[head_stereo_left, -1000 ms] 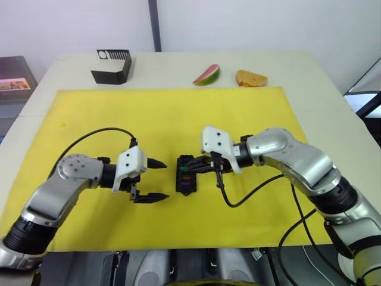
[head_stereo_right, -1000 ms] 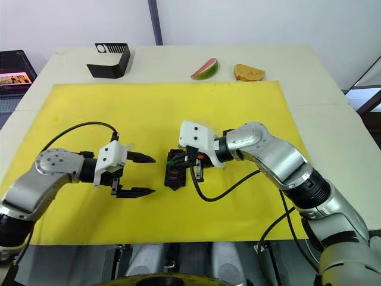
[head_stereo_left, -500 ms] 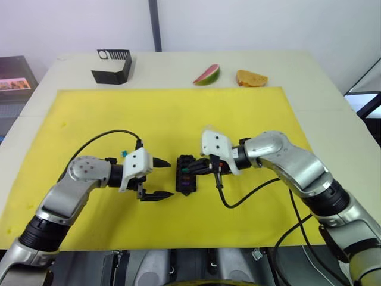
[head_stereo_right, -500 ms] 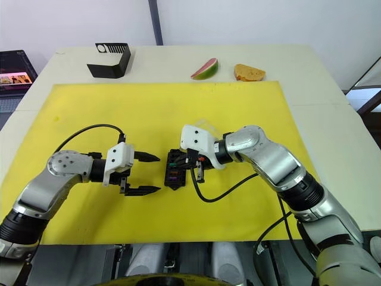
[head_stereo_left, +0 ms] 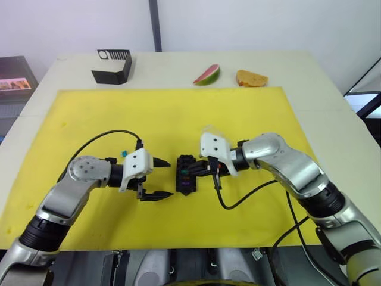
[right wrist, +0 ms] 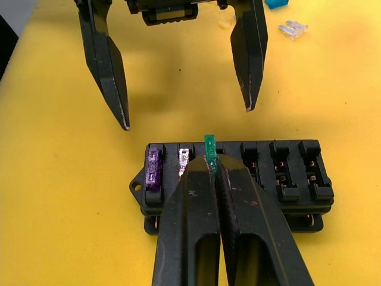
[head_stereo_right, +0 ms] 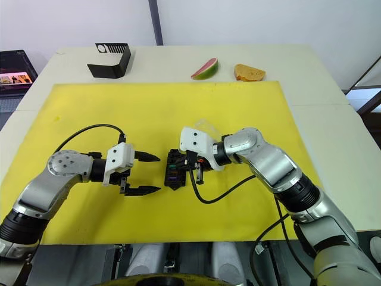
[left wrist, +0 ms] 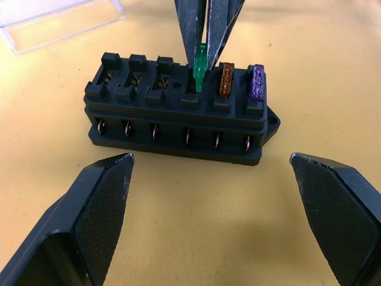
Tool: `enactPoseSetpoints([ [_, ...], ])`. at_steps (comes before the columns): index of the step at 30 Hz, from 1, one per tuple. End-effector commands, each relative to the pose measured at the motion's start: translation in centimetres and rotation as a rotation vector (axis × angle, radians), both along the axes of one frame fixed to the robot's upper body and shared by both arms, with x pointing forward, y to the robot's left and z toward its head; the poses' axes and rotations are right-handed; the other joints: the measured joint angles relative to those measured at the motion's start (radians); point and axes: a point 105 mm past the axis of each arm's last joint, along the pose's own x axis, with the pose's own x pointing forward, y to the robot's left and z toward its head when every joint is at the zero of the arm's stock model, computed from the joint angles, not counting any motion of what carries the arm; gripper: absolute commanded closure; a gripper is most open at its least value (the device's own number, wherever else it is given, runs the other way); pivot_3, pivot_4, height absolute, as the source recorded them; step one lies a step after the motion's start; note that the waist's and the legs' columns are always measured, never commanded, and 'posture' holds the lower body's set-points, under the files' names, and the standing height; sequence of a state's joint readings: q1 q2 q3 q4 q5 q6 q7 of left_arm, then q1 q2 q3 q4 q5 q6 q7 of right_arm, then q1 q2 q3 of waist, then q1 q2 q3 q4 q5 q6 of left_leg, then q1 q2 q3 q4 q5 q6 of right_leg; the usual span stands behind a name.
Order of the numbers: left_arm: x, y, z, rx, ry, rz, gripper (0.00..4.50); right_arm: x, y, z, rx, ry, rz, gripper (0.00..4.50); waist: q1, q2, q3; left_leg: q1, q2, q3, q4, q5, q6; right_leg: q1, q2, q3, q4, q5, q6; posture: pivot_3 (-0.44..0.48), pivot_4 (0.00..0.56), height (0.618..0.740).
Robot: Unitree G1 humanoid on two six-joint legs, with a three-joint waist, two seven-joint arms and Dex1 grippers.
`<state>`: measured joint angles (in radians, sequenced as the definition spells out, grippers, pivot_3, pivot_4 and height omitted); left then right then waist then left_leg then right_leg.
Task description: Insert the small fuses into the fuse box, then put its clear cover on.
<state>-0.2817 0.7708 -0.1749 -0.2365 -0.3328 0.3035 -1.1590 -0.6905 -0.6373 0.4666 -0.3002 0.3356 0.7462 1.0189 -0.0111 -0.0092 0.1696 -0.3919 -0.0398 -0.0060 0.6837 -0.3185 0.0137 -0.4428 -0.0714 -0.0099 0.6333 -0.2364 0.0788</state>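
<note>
Nearby, clear cover (left wrist: 56,21) beside fuse box (left wrist: 178,113)

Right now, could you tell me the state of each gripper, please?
Left gripper: open, empty, beside the fuse box.
Right gripper: shut on the green fuse, at a slot in the box.

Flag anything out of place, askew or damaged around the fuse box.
Nothing stands out. The fuse box sits flat on the yellow mat, with purple and brown fuses seated straight. The right gripper holds the green fuse upright at the next slot. The clear cover lies intact behind the box.
</note>
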Motion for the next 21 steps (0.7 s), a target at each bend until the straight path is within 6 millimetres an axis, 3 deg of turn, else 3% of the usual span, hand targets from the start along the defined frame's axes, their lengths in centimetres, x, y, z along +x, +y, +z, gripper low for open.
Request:
enactPoseSetpoints([
  [1,-0.2,-0.1,0.4,0.002,-0.025,-0.015,0.09,0.0,0.2,0.7,0.023,-0.033,0.011,4.5,0.0,0.0,0.0,0.0,0.0,0.0,0.0,0.0,0.0,0.0,0.0,0.0,0.0,0.0,0.0,0.0,0.15,0.74],
  [11,-0.3,-0.1,0.2,0.007,-0.019,-0.023,0.09,0.3,0.2,2.1,0.051,-0.042,0.003,4.5,0.0,0.0,0.0,0.0,0.0,0.0,0.0,0.0,0.0,0.0,0.0,0.0,0.001,0.0,0.0,0.0,0.15,0.74],
  [21,-0.4,-0.2,0.1,0.012,-0.02,-0.026,0.09,0.1,0.1,1.8,0.047,-0.025,0.003,4.5,0.0,0.0,0.0,0.0,0.0,0.0,0.0,0.0,0.0,0.0,0.0,0.0,0.001,0.0,0.0,0.0,0.15,0.74],
])
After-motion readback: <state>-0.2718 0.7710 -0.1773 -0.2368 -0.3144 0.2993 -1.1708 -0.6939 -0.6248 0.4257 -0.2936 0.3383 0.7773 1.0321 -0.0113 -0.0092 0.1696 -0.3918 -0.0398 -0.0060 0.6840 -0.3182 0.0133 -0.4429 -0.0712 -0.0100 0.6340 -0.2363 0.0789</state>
